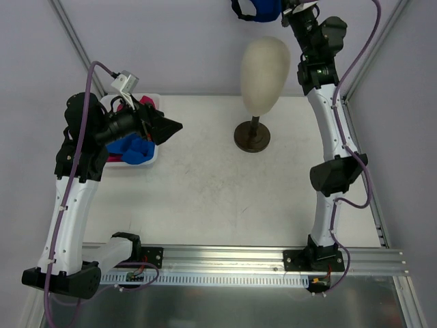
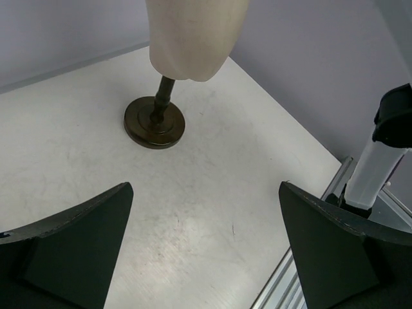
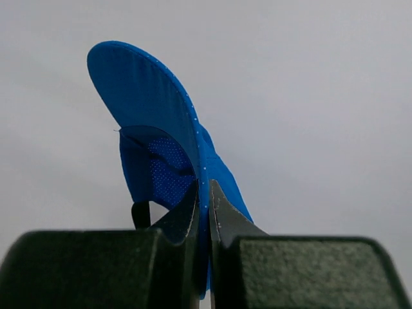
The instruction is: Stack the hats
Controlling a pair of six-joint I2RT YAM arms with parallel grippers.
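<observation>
My right gripper (image 1: pixel 290 9) is raised high at the back, above the cream mannequin head (image 1: pixel 266 68). It is shut on the brim of a royal blue cap (image 1: pixel 261 9). In the right wrist view the gripper (image 3: pixel 204 187) pinches the brim edge, and the blue cap (image 3: pixel 148 96) hangs in the air against the grey wall. My left gripper (image 1: pixel 174 128) is open and empty, just right of the white basket (image 1: pixel 151 96). Pink fabric (image 1: pixel 128 106) and blue fabric (image 1: pixel 134 149) show in the basket, mostly hidden by the left arm.
The mannequin head stands on a dark round base (image 1: pixel 252 135) at the back middle of the white table, also in the left wrist view (image 2: pixel 154 122) beyond the open left gripper (image 2: pixel 206 187). Grey walls enclose the back and sides. A metal rail (image 1: pixel 225 263) runs along the near edge.
</observation>
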